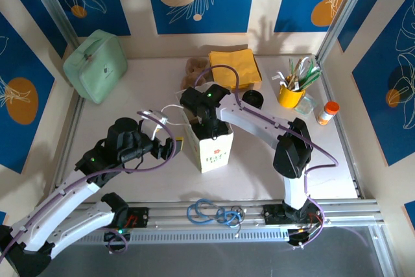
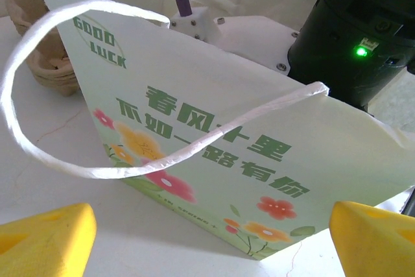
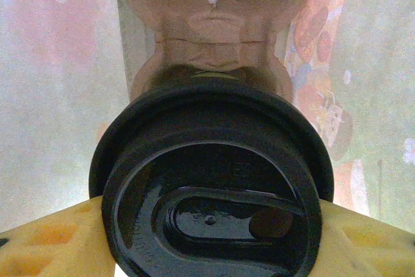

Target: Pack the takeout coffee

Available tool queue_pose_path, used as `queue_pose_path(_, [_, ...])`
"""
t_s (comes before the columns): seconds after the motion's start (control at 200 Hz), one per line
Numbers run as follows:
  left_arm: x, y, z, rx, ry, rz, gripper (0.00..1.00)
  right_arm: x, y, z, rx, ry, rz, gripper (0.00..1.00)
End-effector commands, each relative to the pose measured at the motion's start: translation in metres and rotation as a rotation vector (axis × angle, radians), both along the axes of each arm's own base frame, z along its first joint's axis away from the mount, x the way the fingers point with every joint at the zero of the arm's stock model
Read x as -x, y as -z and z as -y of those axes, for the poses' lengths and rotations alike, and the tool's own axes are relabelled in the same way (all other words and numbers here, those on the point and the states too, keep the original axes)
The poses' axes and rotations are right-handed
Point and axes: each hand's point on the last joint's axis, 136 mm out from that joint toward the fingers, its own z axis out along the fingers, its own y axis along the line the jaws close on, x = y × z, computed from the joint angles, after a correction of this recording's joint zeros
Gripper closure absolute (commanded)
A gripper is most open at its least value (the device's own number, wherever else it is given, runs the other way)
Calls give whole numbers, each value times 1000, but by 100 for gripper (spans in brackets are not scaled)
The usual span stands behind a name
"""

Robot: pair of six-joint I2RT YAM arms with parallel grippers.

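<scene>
White worktop (image 1: 259, 173) carries a flowered paper bag (image 1: 213, 150). Inside the bag, the right hand (image 3: 211, 241) clamps the takeout coffee (image 3: 211, 180) above a brown pulp tray (image 3: 214, 24); its round black lid looks glossy. Beside the bag, the left hand (image 2: 207, 238) stands wide open. The cup is probably light and easily crushed, so a gentle grip just under the lid seems best.

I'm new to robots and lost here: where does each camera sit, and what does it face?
Top: above and behind, looking down at the table; the left arm and right arm show.
Left wrist: faces the bag's printed side; the open left tool's fingers show.
Right wrist: looks down into the bag at the lidded coffee cup, gripped by the right tool.
All share the bag.
</scene>
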Motion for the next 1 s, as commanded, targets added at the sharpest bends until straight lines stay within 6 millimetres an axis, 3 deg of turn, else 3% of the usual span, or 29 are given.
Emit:
queue_pose_path(0.0, [3, 2, -1, -17, 2, 3, 7, 3, -1, 2, -13, 21, -5, 39])
queue_pose_path(0.995, [3, 3, -1, -8, 1, -6, 7, 5, 22, 7, 40, 23, -5, 39])
